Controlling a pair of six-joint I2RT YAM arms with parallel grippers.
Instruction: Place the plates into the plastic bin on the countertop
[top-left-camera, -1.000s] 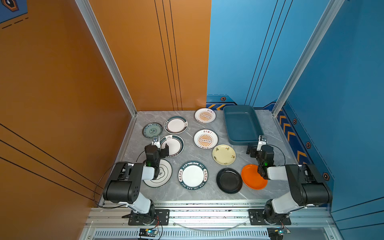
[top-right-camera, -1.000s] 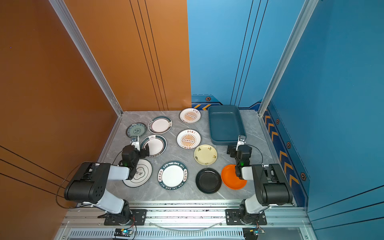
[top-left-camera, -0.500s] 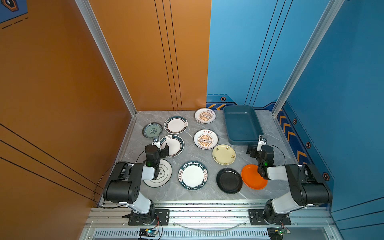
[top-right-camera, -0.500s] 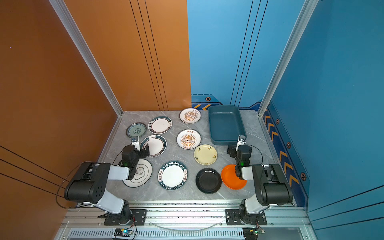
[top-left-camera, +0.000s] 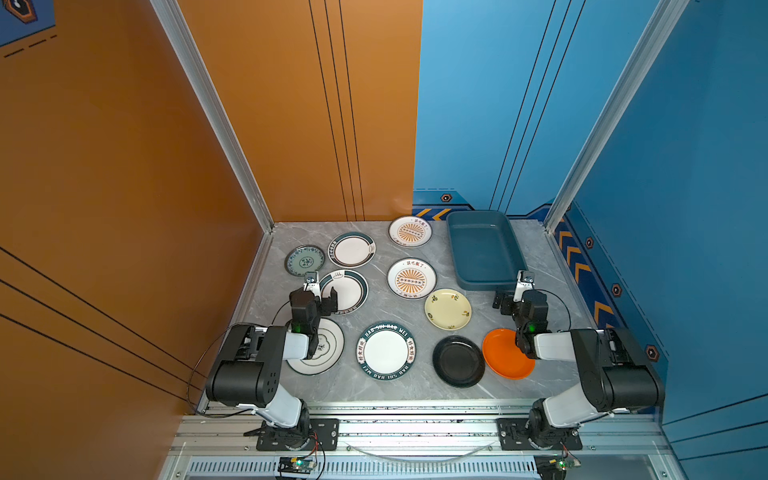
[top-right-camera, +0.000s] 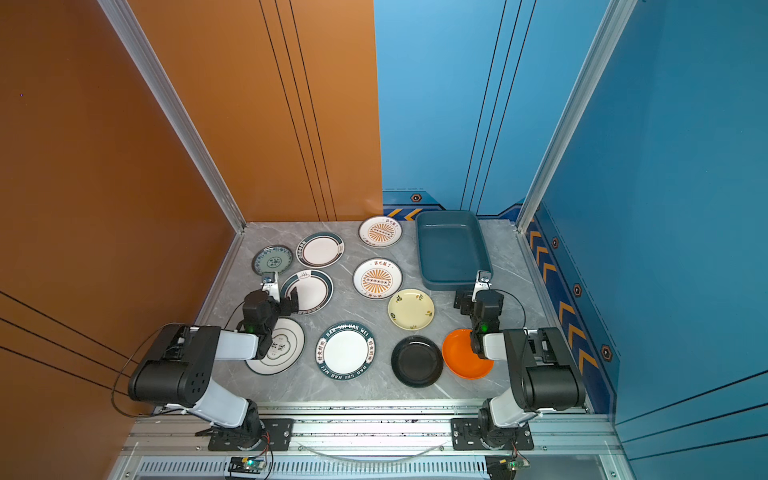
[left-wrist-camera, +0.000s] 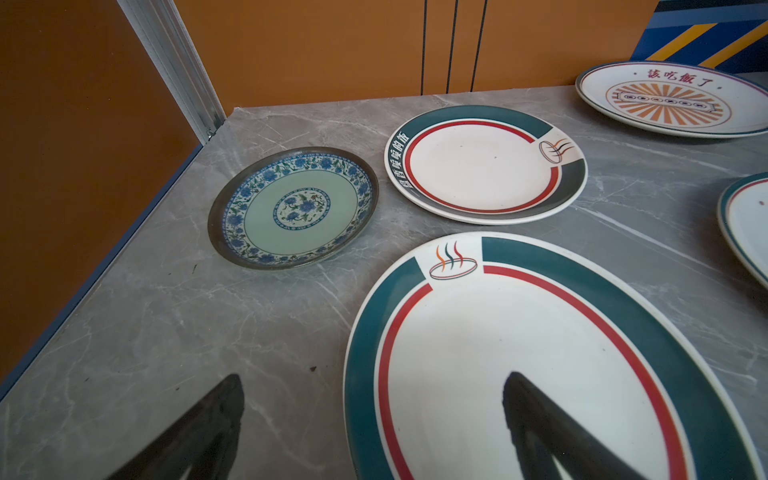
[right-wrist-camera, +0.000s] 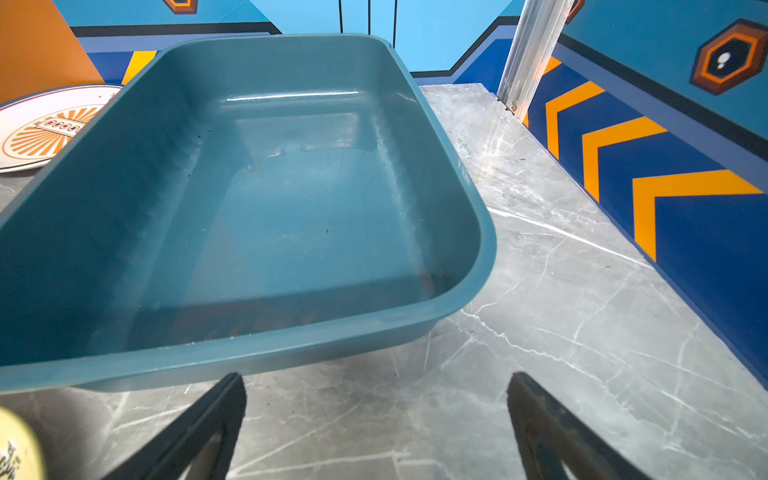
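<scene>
Teal plastic bin (right-wrist-camera: 291, 199) fills right wrist view; left wrist, green-rimmed plates (left-wrist-camera: 482, 166); both jaws wide apart.

Beyond my left fingers (left-wrist-camera: 199, 432) I see an orange wall (left-wrist-camera: 332, 41) meeting an aluminium corner post (left-wrist-camera: 176, 66). Beyond my right fingers (right-wrist-camera: 226, 403) stands a blue wall (right-wrist-camera: 415, 16), with yellow chevrons (right-wrist-camera: 685, 185) to their right. The light is even.
</scene>
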